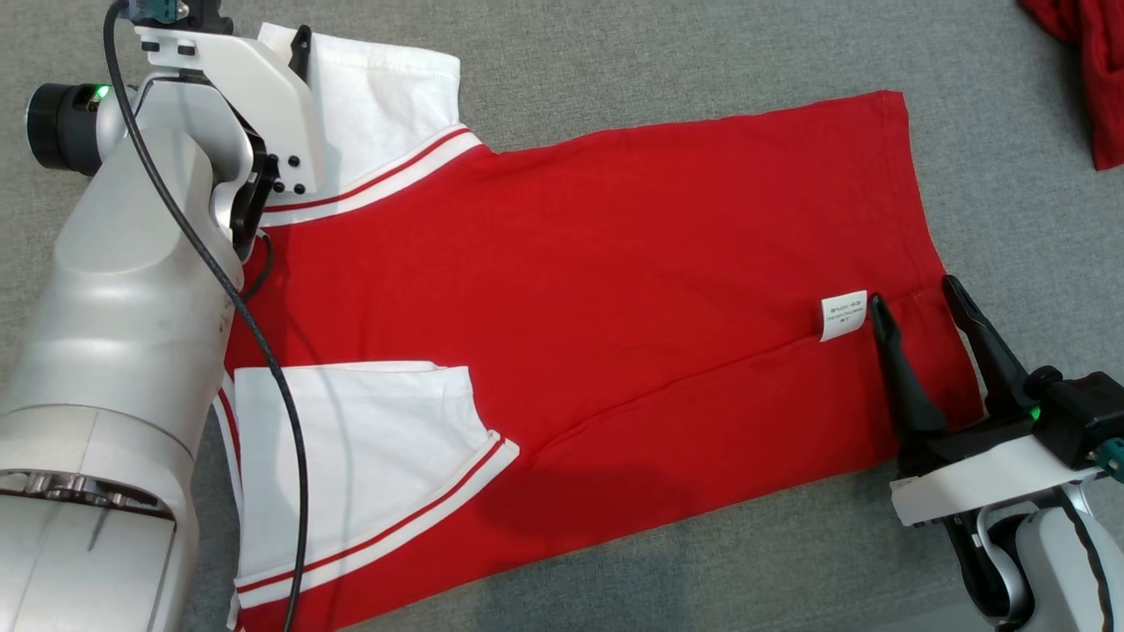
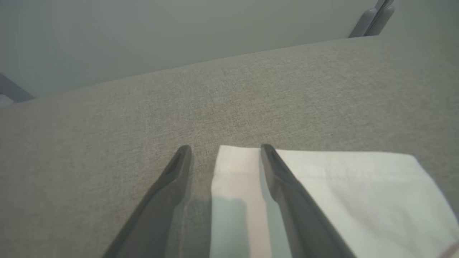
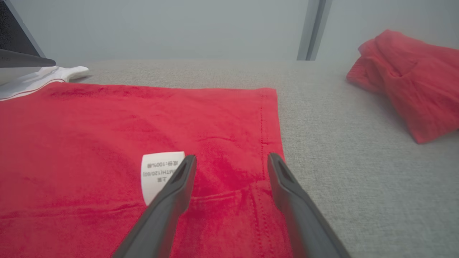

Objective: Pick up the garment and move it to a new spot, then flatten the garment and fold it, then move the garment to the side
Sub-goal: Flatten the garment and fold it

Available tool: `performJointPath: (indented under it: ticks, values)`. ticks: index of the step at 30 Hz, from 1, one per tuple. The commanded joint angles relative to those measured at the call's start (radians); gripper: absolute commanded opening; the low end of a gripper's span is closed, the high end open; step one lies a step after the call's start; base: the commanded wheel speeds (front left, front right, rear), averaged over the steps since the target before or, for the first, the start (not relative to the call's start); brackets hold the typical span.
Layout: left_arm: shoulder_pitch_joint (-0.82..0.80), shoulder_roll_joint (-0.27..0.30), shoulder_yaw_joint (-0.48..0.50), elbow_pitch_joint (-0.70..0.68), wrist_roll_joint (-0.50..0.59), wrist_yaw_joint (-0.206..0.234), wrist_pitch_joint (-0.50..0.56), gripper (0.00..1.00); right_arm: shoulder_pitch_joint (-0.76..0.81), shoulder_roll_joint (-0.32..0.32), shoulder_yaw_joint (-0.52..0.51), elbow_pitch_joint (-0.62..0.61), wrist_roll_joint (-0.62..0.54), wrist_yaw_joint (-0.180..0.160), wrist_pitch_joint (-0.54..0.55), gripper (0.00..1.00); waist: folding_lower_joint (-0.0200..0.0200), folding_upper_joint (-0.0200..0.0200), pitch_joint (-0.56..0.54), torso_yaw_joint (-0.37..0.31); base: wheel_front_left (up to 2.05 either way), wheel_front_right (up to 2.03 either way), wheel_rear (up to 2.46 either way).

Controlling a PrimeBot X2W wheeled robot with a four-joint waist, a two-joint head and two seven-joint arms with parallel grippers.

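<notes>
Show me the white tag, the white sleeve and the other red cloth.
white tag (image 1: 844, 315), head view, middle of its printed face
white sleeve (image 2: 358, 200), left wrist view, its flat middle
other red cloth (image 3: 405, 86), right wrist view, middle of the heap

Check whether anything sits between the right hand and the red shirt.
Nothing visible does. The open right hand hangs directly over the red shirt near its hem, beside the white label.

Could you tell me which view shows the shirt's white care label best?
The right wrist view: the care label is close, its print visible, though a gripper finger covers one corner. The head view has it whole but small. The left wrist view looks at a white sleeve.
</notes>
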Motion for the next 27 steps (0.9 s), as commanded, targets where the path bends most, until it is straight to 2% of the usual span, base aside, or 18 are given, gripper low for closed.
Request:
performJointPath:
  ticks: [1, 5, 6, 7, 8, 9, 10, 11, 20, 24, 27]
  values:
    - [-0.044, 0.040, 0.007, -0.007, 0.008, 0.000, -0.006, 1.00, -0.003, -0.018, 0.011, -0.028, -0.001, -0.003, -0.013, 1.00, 0.0000, 0.0000, 0.006, -0.004, 0.00, 0.00, 0.00]
    - [-0.062, 0.040, 0.000, 0.013, 0.007, -0.005, 0.001, 1.00, -0.008, -0.014, 0.007, -0.034, -0.002, -0.003, -0.013, 1.00, 0.0000, 0.0000, 0.017, -0.010, 0.00, 0.00, 0.00]
    - [-0.065, 0.038, -0.003, 0.016, 0.007, -0.006, 0.002, 0.84, -0.009, -0.014, 0.005, -0.034, -0.002, -0.003, -0.013, 1.00, 0.0000, 0.0000, 0.018, -0.009, 0.00, 0.00, 0.00]
    - [-0.065, 0.038, -0.003, 0.016, 0.007, -0.006, 0.002, 0.84, -0.009, -0.014, 0.005, -0.034, -0.002, -0.003, -0.013, 1.00, 0.0000, 0.0000, 0.018, -0.009, 0.00, 0.00, 0.00]
    - [-0.069, 0.034, -0.005, 0.019, 0.006, -0.008, 0.003, 0.69, -0.009, -0.013, 0.002, -0.035, -0.003, -0.003, -0.013, 1.00, 0.0000, 0.0000, 0.020, -0.008, 0.00, 0.00, 0.00]
    - [-0.072, 0.032, -0.007, 0.021, 0.005, -0.013, 0.005, 0.45, -0.009, -0.012, -0.001, -0.035, -0.004, -0.003, -0.013, 1.00, 0.0000, 0.0000, 0.023, -0.007, 0.00, 0.00, 0.00]
    - [-0.075, 0.030, -0.009, 0.024, 0.004, -0.018, 0.007, 0.32, -0.010, -0.011, -0.003, -0.035, -0.005, -0.003, -0.013, 1.00, 0.0000, 0.0000, 0.024, -0.006, 0.00, 0.00, 0.00]
    - [-0.077, 0.026, -0.010, 0.026, 0.002, -0.021, 0.008, 0.00, -0.010, -0.010, -0.005, -0.036, -0.005, -0.003, -0.013, 1.00, 0.0000, 0.0000, 0.025, -0.004, 0.00, 0.00, 0.00]
    - [-0.096, 0.001, -0.017, 0.018, -0.016, -0.050, -0.044, 0.00, -0.040, -0.018, -0.017, -0.041, -0.006, -0.003, -0.013, 1.00, 0.0000, 0.0000, 0.031, 0.021, 0.00, 0.00, 0.00]
    - [-0.108, -0.008, -0.008, 0.003, -0.041, -0.074, -0.077, 0.00, -0.081, -0.036, -0.026, -0.025, 0.075, -0.003, -0.013, 1.00, 0.0000, 0.0000, 0.031, 0.048, 0.00, 0.00, 0.00]
    - [-0.119, -0.015, -0.003, -0.015, -0.062, -0.092, -0.092, 0.00, -0.139, -0.086, -0.003, -0.002, 0.189, -0.003, 0.020, 1.00, 0.0000, 0.0000, 0.035, 0.065, 0.00, 0.00, 0.00]
